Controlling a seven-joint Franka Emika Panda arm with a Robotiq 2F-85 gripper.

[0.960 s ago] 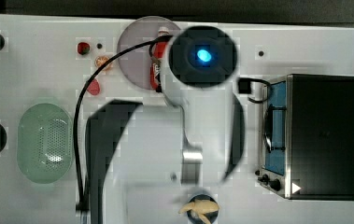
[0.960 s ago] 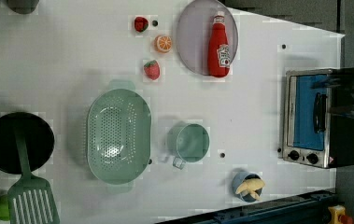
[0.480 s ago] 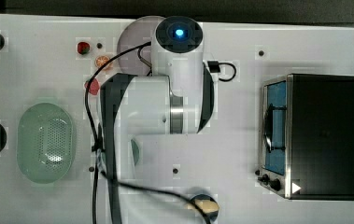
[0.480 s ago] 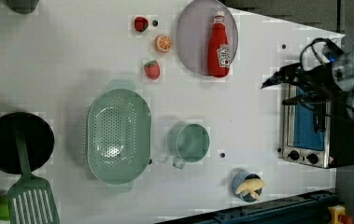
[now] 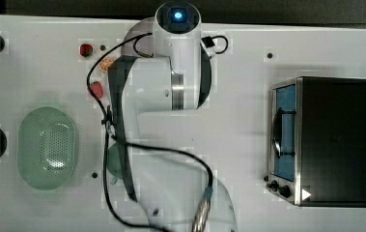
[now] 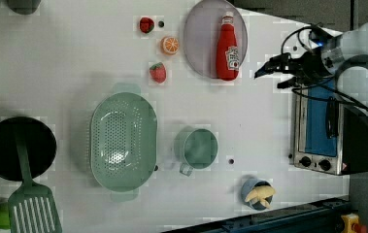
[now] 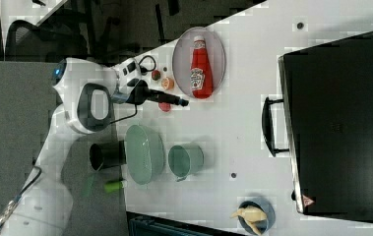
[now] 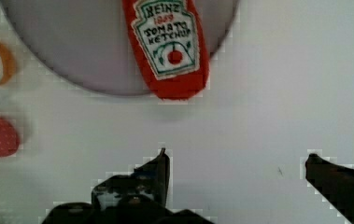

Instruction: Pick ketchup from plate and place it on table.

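Tool [image 8: 235, 161] wide open, empty, above bare white surface [image 8: 282, 93]. Heinz ketchup bottle [image 6: 227, 46] lies flat on grey plate [image 6: 201, 43], at 12 o'clock of tool in wrist view.

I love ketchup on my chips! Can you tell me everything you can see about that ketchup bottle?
The ketchup is a small red squeeze bottle with a white cap and a white label reading "Heinz Tomato Ketchup" with a red tomato. It looks soft, like a toy. It lies flat on the pale grey plate, its bottom end poking just over the rim. Only the plate touches it; the open gripper hangs nearby, not touching.
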